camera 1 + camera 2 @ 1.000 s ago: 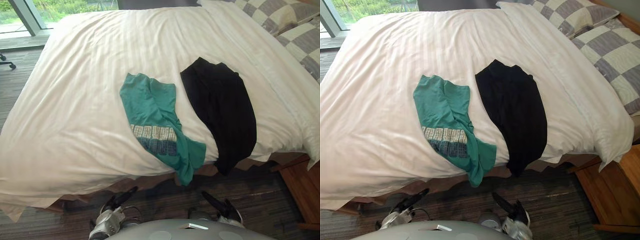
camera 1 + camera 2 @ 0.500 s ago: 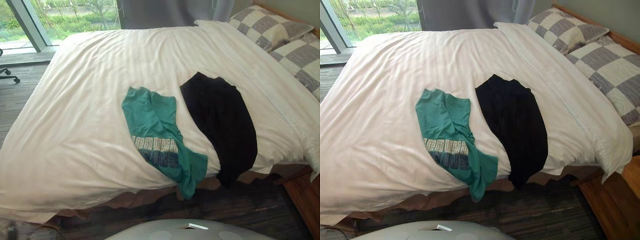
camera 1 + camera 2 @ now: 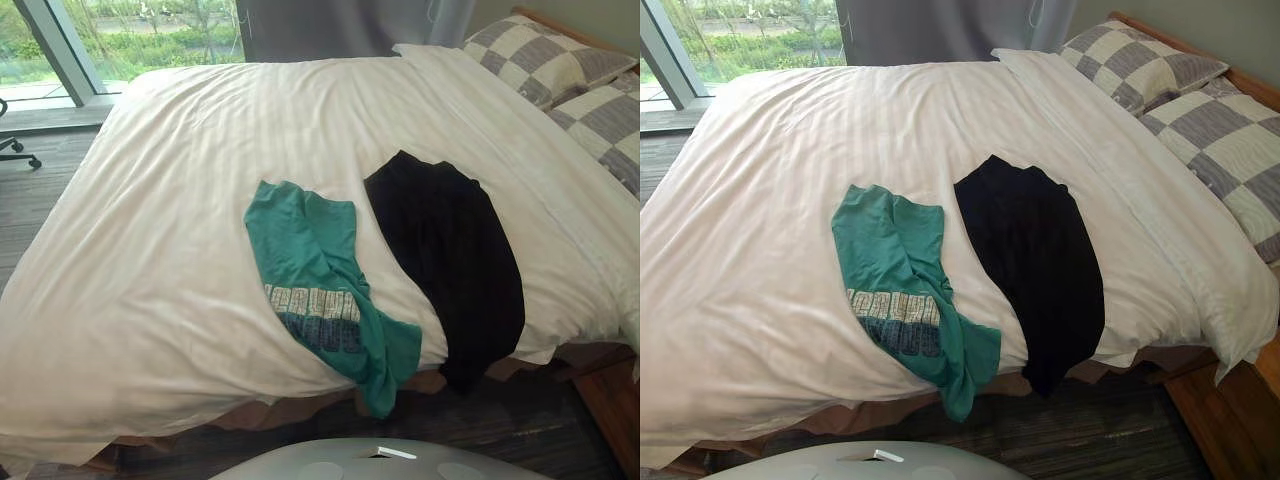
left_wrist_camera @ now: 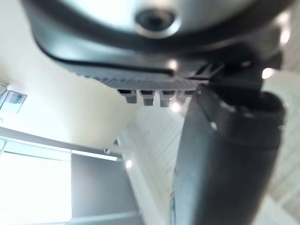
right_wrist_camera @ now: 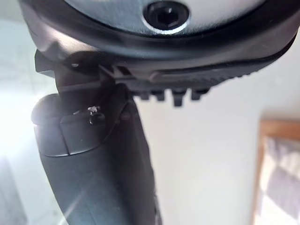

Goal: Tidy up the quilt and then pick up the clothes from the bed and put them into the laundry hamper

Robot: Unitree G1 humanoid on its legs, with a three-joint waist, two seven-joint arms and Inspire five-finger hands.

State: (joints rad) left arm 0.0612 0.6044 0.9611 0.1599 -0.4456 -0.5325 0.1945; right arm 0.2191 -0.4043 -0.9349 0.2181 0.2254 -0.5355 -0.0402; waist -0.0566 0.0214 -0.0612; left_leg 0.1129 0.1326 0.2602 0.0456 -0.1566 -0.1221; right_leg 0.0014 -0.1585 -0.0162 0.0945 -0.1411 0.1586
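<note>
White quilt [image 3: 180,250], checked pillows [image 3: 1140,65] on bed [image 3: 300,408]

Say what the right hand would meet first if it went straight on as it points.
Likely nothing near: past the right hand lies open space to a pale wall, with the wooden headboard off to one side. Depth is unclear.

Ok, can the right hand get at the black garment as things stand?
Probably yes: the black garment lies uncovered on the white quilt, right of centre, its end hanging over the near edge. Nothing blocks the right hand.

Shirt [image 3: 318,262] left of garment [image 3: 450,250], on quilt [image 3: 170,200]
</note>
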